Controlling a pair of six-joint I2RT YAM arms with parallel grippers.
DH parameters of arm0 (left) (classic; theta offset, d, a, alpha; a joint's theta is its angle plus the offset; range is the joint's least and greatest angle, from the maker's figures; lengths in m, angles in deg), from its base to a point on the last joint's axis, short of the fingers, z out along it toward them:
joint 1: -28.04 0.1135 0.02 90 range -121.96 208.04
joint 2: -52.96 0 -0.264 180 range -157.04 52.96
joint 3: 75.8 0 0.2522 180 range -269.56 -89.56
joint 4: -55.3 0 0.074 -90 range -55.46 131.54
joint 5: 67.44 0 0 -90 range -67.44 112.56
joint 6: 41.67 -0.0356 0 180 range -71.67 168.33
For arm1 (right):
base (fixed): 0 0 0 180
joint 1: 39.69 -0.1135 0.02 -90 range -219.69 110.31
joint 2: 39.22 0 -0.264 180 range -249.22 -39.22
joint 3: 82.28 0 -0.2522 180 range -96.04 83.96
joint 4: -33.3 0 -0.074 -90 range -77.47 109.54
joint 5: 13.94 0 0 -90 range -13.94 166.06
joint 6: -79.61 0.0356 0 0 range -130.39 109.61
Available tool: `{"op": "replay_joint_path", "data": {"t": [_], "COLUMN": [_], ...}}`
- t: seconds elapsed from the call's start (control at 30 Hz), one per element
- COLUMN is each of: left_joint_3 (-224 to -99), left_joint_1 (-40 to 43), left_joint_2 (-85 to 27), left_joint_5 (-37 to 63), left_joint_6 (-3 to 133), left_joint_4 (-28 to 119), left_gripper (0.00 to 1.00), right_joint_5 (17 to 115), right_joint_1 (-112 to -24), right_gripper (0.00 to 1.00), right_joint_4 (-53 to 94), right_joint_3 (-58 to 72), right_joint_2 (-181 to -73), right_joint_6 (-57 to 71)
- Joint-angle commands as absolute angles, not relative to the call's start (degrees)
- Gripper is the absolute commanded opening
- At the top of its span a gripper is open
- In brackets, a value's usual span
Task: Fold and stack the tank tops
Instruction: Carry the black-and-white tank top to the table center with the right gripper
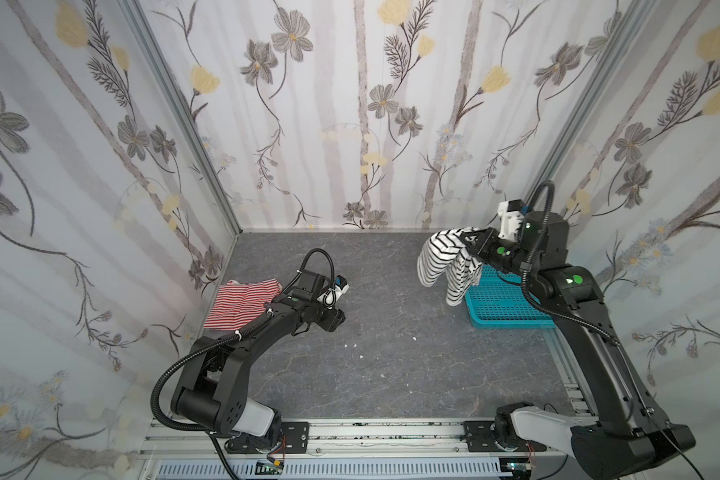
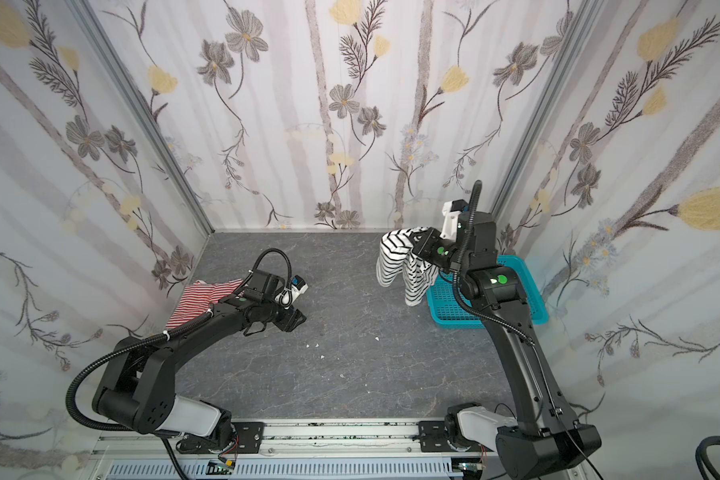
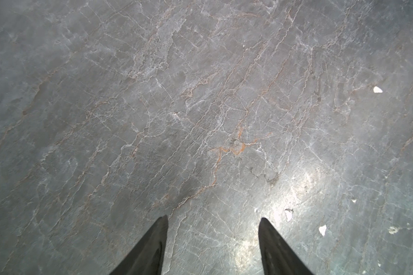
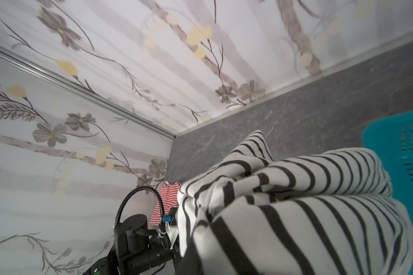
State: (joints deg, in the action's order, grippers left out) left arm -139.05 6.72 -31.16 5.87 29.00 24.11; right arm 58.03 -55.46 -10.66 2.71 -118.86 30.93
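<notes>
1. Dark grey marble-patterned tabletop (image 1: pixel 391 374) is seen in the near part, with a few small white flecks (image 1: pixel 354 345) scattered on it.
2. Left gripper (image 1: pixel 335 321) is held low over bare tabletop. Jaws are parted to a moderate gap, and nothing is seen between the black fingertips (image 3: pixel 153 250) in the left wrist view.
3. Red-and-white striped knit tank top (image 1: pixel 242 303) is laid flat on the tabletop by the left wall, partly covered by the left arm (image 1: pixel 242 345).
4. Turquoise plastic mesh basket (image 1: pixel 504 305) is set at the right side, partly hidden by the right arm (image 1: pixel 578 316).
5. Right gripper (image 1: pixel 471 242) is clamped on the black-and-white striped knit tank top (image 1: pixel 441 262). The top is lifted off the tabletop, bunched and hanging in two lobes. Its lower end is overlapped with the basket's left edge in both top views.
</notes>
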Motion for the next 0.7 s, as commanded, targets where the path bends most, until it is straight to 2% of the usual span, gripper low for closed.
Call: {"op": "replay_joint_path", "data": {"t": [0.0, 0.17, 0.33, 0.57, 0.67], "left_joint_3": [-139.2, -139.4, -139.7, -139.1, -139.5], "left_joint_1": [6.8, 6.7, 6.6, 5.0, 4.6], "left_joint_2": [-30.9, -30.9, -31.0, -29.5, -29.5], "left_joint_5": [8.1, 9.4, 7.9, 6.3, 6.6], "left_joint_6": [28.7, 28.8, 28.7, 27.8, 28.0], "left_joint_4": [25.4, 25.7, 25.6, 25.6, 25.5], "left_gripper": [0.62, 0.63, 0.63, 0.64, 0.64], "right_joint_5": [57.5, 55.7, 62.9, 59.3, 61.1], "right_joint_1": [-61.4, -70.4, -77.7, -78.6, -77.6], "right_gripper": [0.00, 0.00, 0.00, 0.01, 0.20], "right_joint_4": [-3.9, -1.2, -8.6, 2.1, 3.2], "right_joint_3": [7.7, 10.2, -0.4, -7.0, -9.3], "right_joint_2": [-122.5, -136.7, -156.5, -166.4, -168.2], "right_joint_6": [35.1, 35.1, 32.4, 40.2, 41.6]}}
